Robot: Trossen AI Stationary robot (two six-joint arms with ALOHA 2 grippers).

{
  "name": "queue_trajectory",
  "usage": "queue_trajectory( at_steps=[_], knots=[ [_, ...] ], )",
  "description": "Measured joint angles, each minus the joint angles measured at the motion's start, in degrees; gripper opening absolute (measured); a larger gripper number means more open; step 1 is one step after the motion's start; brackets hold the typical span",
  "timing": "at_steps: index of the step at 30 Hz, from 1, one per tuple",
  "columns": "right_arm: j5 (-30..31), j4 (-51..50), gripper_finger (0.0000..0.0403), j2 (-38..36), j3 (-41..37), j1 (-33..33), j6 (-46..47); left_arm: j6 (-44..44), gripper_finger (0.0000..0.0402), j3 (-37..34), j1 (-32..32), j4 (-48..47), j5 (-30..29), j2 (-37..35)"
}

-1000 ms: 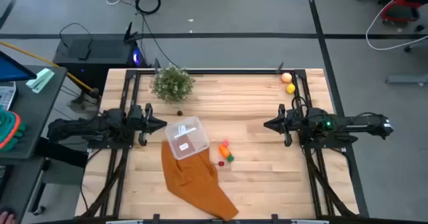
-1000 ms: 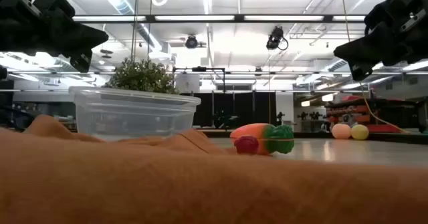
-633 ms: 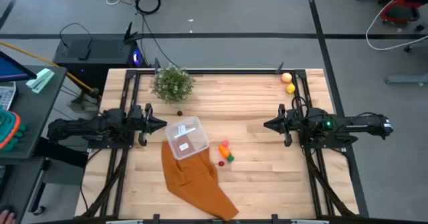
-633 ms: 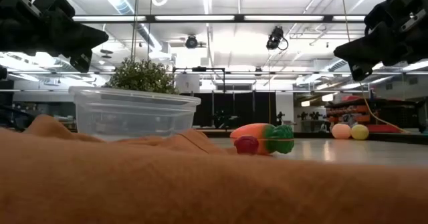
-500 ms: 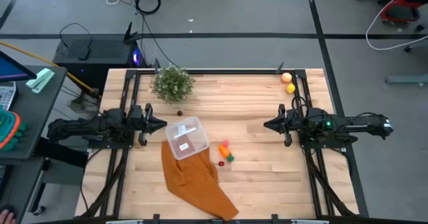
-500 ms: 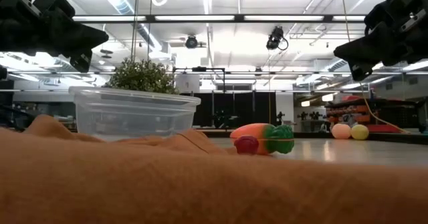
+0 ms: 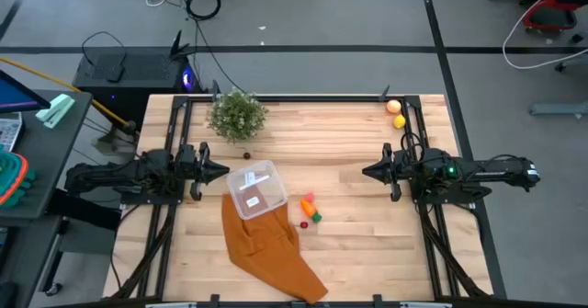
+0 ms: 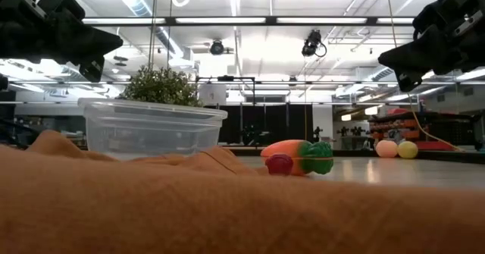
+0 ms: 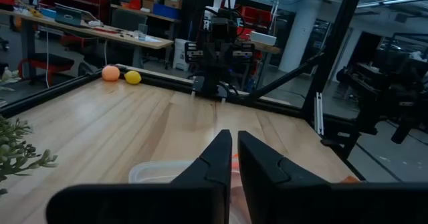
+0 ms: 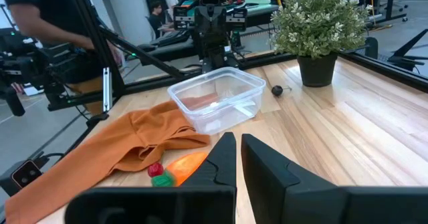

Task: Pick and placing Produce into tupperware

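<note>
Here, the table (image 7: 358, 244) is read from its left side to its right.

Left gripper (image 7: 223, 171): held above the table at its left side, level and pointed toward the middle; the fingers (image 9: 217, 158) are drawn almost together with only a thin slit between them, and nothing is grasped.

Potted plant (image 7: 238, 116): stood near the far edge, left of centre, well apart from the produce.

Small dark piece (image 7: 246, 155): seen on the bare wood between the potted plant and the tupperware; what it is cannot be told.

Tupperware (image 7: 253, 189): set just beside the left gripper's tip, left of centre, its near part resting on the cloth; a white label is seen through it from above, and no produce is made out inside.

Cloth (image 7: 271, 253): a rust-orange sheet spread from under the tupperware toward the near edge.

Carrot (image 7: 310, 210): laid on the wood just right of the tupperware and the cloth, with a pink piece (image 7: 310, 198) beside its far end and a red piece (image 7: 304, 224) beside its near end.

Right gripper (image 7: 368, 171): held above the table at its right side, pointed back toward the middle; its fingers (image 10: 225, 154) are clenched on nothing.

Orange ball (image 7: 393, 107) and lemon (image 7: 399, 121): placed side by side at the far right corner.
</note>
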Motion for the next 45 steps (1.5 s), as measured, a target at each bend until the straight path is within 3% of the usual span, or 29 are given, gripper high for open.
queue_trajectory(
  at_steps=[45],
  knots=[
    [0.0, 0.0, 0.0, 0.0, 0.0, 0.0, 0.0, 0.0, 0.0037, 0.0, 0.0, 0.0, 0.0, 0.0]
  ],
)
